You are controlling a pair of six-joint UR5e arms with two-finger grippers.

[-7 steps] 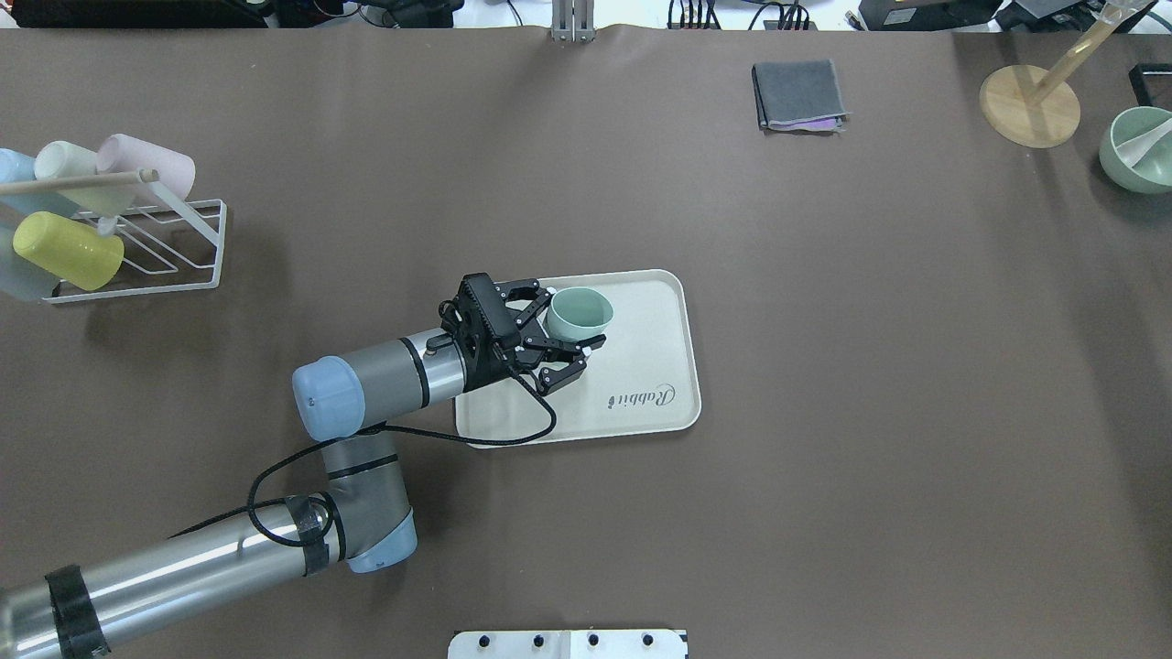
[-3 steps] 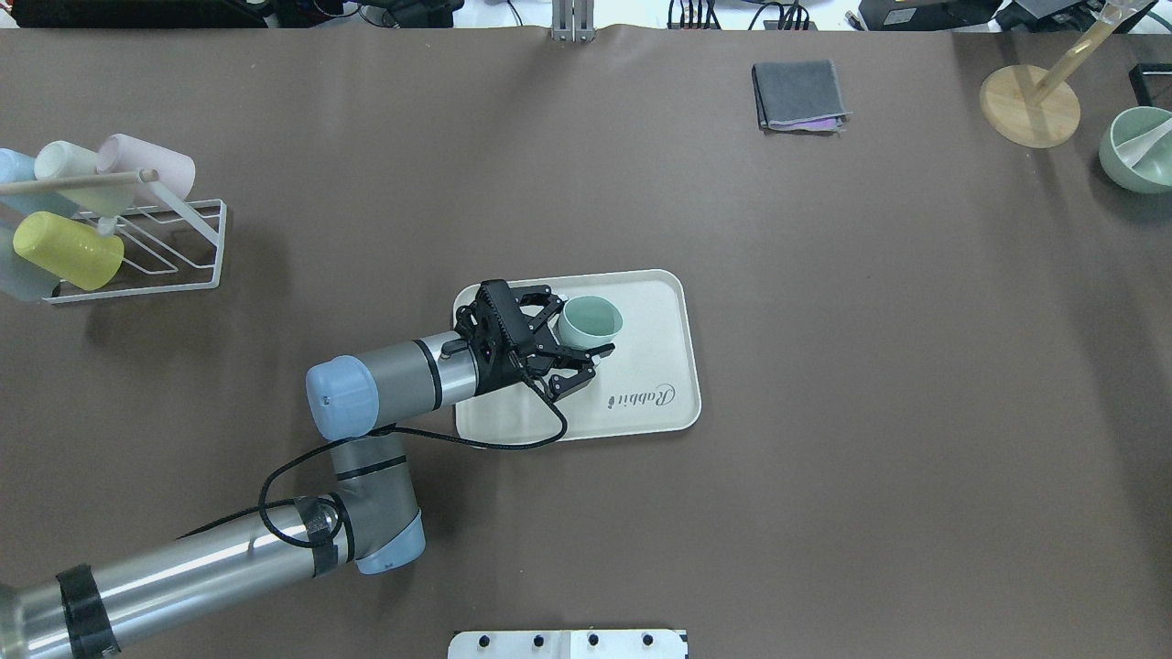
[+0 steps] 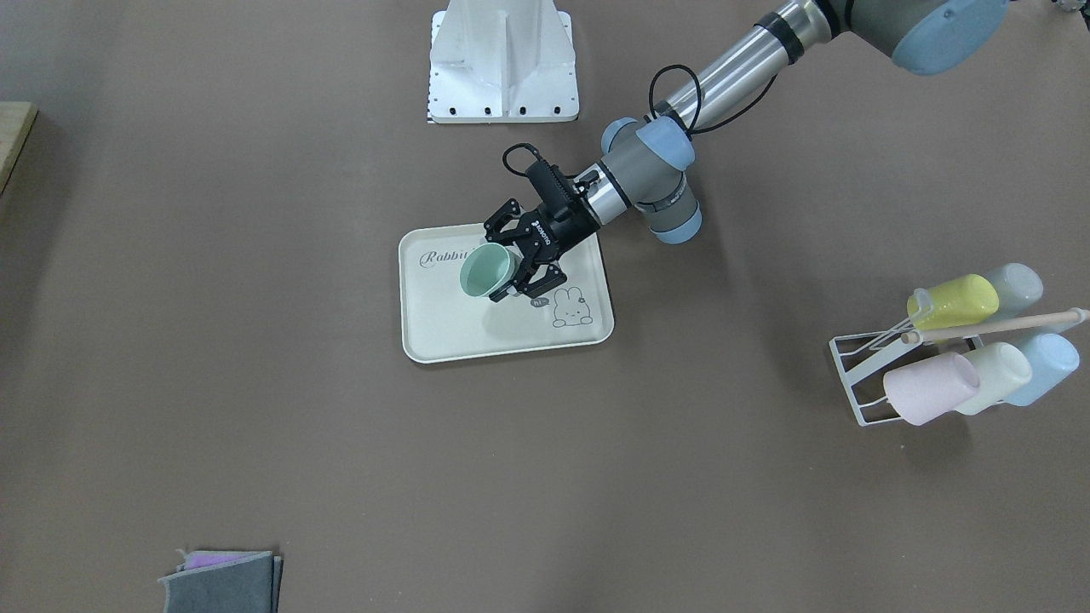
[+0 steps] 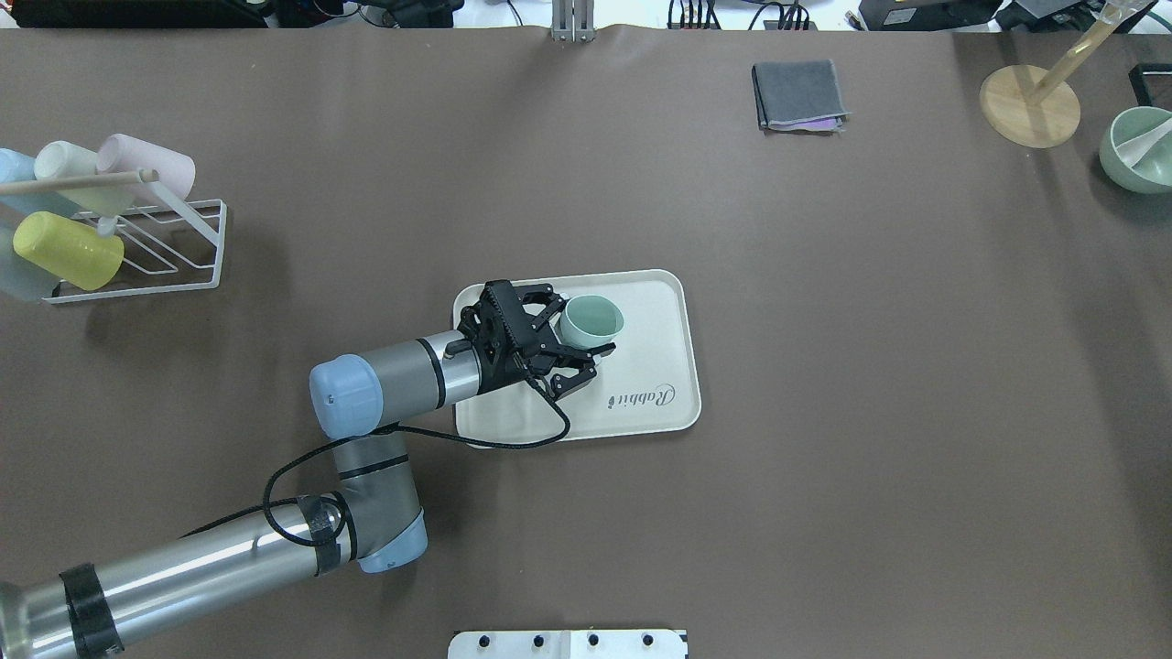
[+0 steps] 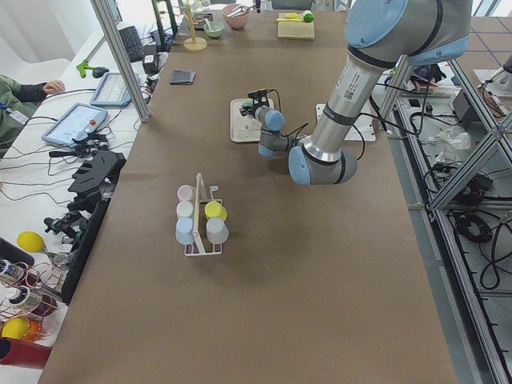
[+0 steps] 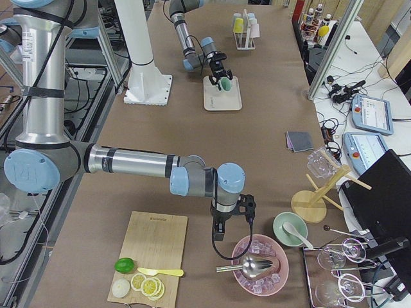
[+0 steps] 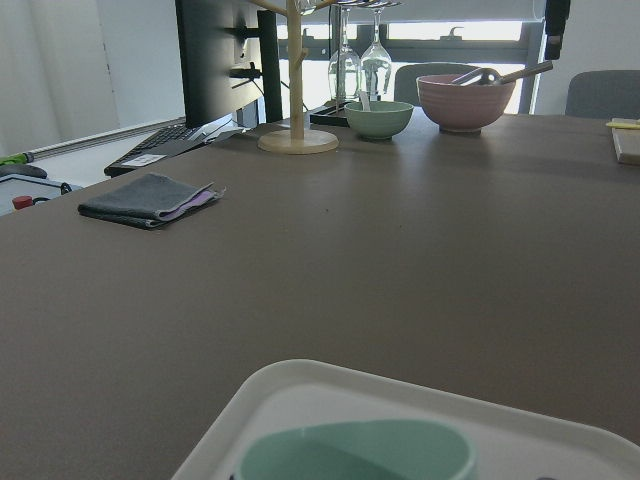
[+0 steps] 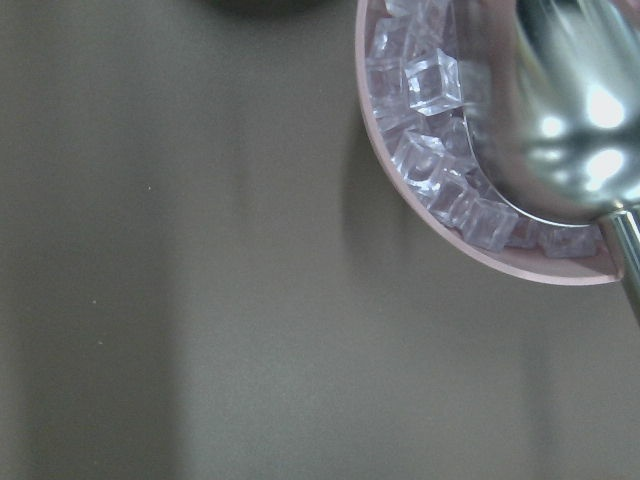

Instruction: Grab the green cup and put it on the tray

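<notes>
The green cup (image 4: 592, 319) is a mint tumbler, tilted with its mouth up and outward, held over the cream-white tray (image 4: 661, 311) with "Rabbit" lettering. My left gripper (image 4: 577, 331) is shut on the green cup, one finger on each side. In the front view the cup (image 3: 486, 271) hangs just above the tray (image 3: 477, 336) and casts a shadow on it. The left wrist view shows the cup's rim (image 7: 360, 455) and the tray's edge (image 7: 330, 375). My right gripper (image 6: 219, 232) is far off beside a pink bowl of ice (image 6: 260, 264); it is open.
A white wire rack (image 4: 137, 240) with several pastel cups stands at the far left. A folded grey cloth (image 4: 798, 94), a wooden stand base (image 4: 1030, 105) and a green bowl (image 4: 1140, 151) lie at the back right. A cutting board with lemon slices (image 6: 151, 253) is near the right arm.
My left gripper has moved a little to the right and lower over the tray with the green cup in it. It has been almost still for the last half second.
</notes>
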